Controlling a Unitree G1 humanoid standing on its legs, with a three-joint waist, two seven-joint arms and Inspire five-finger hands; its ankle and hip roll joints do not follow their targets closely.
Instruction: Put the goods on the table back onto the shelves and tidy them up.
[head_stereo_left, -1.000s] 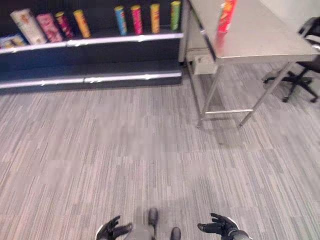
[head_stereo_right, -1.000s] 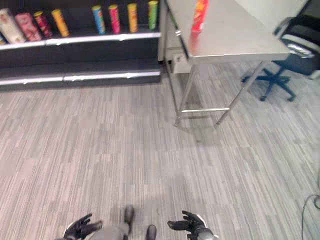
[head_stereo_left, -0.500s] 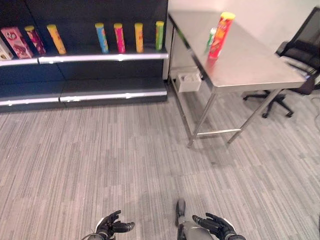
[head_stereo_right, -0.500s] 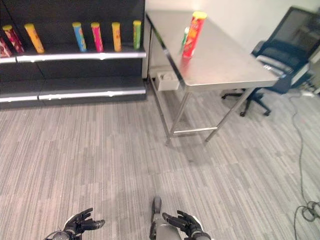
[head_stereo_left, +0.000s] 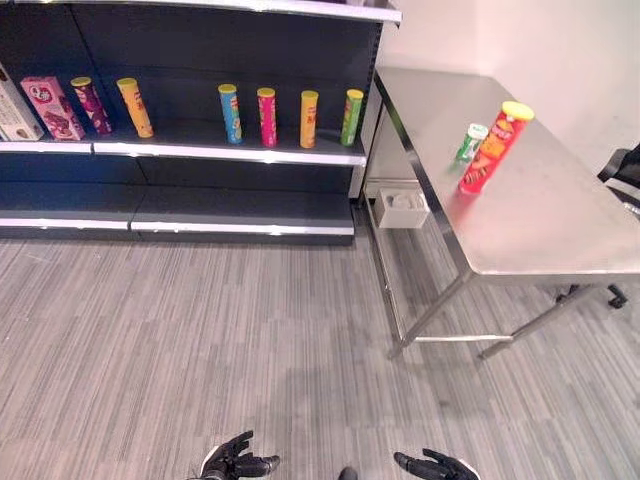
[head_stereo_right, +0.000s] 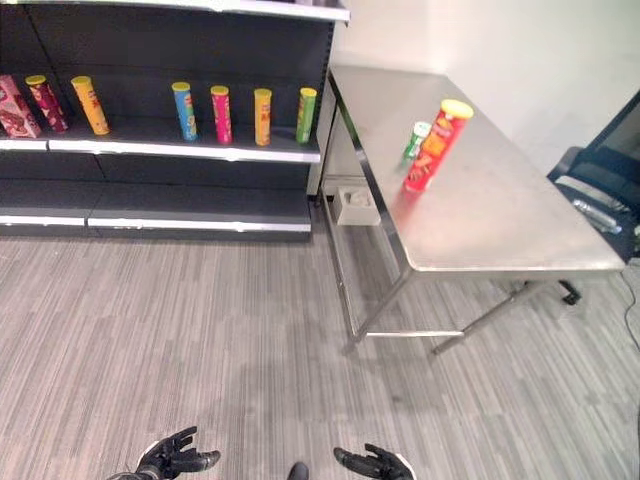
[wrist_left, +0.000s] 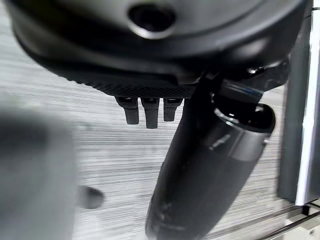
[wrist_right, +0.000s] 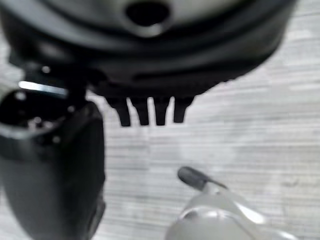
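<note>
A tall red crisp tube (head_stereo_left: 493, 148) with a yellow lid stands on the steel table (head_stereo_left: 540, 230) at the right. A small green and white tube (head_stereo_left: 469, 143) stands just behind it. Several coloured tubes (head_stereo_left: 287, 116) line the dark shelf (head_stereo_left: 230, 152) at the back. My left hand (head_stereo_left: 233, 465) and right hand (head_stereo_left: 435, 466) hang low over the carpet, far from the table, both open and holding nothing. Each wrist view shows relaxed fingers (wrist_left: 146, 111) over bare floor; the right hand's fingers (wrist_right: 150, 111) look the same.
Pink boxes (head_stereo_left: 52, 107) and more tubes stand at the shelf's left end. A white box (head_stereo_left: 401, 208) sits on the floor under the table by the shelf. An office chair (head_stereo_right: 600, 180) is at the far right. Grey carpet (head_stereo_left: 200, 340) stretches between me and the shelf.
The whole view has shifted upward and sideways, so the camera moved: shelf and table now show more fully. Both hands stay low and open.
</note>
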